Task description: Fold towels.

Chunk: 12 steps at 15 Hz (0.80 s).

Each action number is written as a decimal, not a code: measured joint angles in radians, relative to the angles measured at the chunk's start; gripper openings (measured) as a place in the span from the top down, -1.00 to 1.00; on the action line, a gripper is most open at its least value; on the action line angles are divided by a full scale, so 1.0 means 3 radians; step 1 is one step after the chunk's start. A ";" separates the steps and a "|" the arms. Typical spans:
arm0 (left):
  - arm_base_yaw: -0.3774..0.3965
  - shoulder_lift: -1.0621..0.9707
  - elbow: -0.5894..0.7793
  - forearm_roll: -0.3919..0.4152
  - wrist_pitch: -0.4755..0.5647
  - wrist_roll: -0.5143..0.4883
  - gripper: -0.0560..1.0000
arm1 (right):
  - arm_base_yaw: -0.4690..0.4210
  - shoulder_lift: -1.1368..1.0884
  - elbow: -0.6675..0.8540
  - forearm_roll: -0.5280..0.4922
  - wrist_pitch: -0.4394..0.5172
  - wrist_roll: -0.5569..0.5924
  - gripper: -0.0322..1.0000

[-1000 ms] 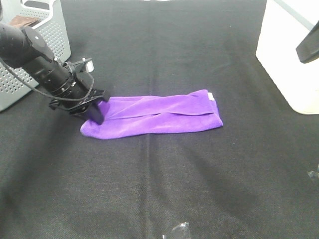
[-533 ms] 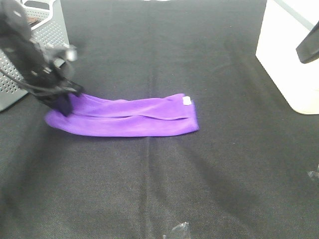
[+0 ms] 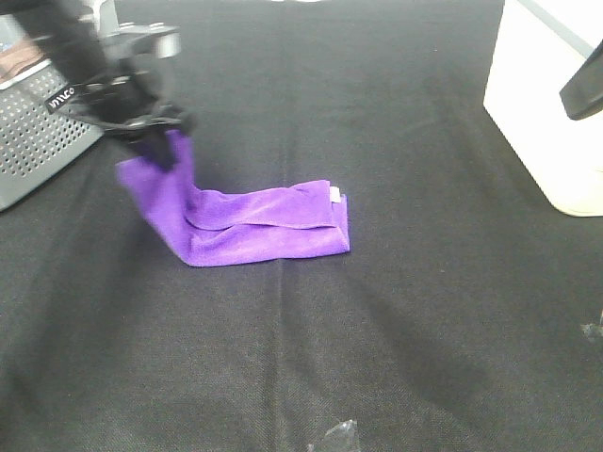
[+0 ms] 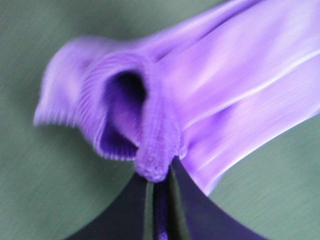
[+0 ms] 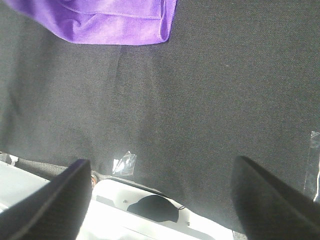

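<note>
The purple towel lies folded into a long strip on the black table, with a small white tag at its right end. My left gripper is shut on the towel's left end and holds it lifted, so that end hangs up off the table. The left wrist view shows the bunched purple cloth pinched between the dark fingers. My right gripper is open and empty above the table's near edge, with the towel's end far from it.
A grey perforated basket stands at the back left, next to my left arm. A white box stands at the back right. Bits of clear tape lie near the table's front edge.
My left gripper has dragged the towel's left end leftward, then lifted it and moved it back toward the right. The whole towel has slid left and its strip now looks shorter.
</note>
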 joint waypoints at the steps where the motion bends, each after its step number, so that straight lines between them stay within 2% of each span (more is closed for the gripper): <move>1: -0.0107 0.0113 -0.0147 -0.0047 0.0077 -0.0017 0.86 | 0.0000 0.0000 0.0000 0.0000 0.0000 -0.0010 -0.48; 5: -0.0573 0.0697 -0.0883 -0.0117 0.0223 -0.0207 0.86 | 0.0000 0.0000 0.0000 0.0000 0.0000 -0.0027 -0.48; 8: -0.0730 0.1060 -0.1423 -0.0153 0.0337 -0.0463 0.84 | 0.0000 0.0000 0.0000 0.0000 0.0000 -0.0030 -0.48; 9: -0.0730 0.1060 -0.1423 -0.0153 0.0337 -0.0463 0.84 | 0.0000 0.0000 0.0000 0.0000 0.0000 -0.0030 -0.48; 10: -0.0777 0.1143 -0.1550 -0.0187 0.0340 -0.0507 0.77 | 0.0000 0.0000 0.0000 0.0000 0.0000 -0.0030 -0.48; 11: -0.0823 0.1213 -0.1650 -0.0217 0.0333 -0.0553 0.58 | 0.0000 0.0000 0.0000 0.0000 0.0000 -0.0030 -0.48; 12: -0.0873 0.1247 -0.1707 -0.0267 0.0270 -0.0623 0.27 | 0.0000 0.0000 0.0000 0.0000 0.0000 -0.0033 -0.48</move>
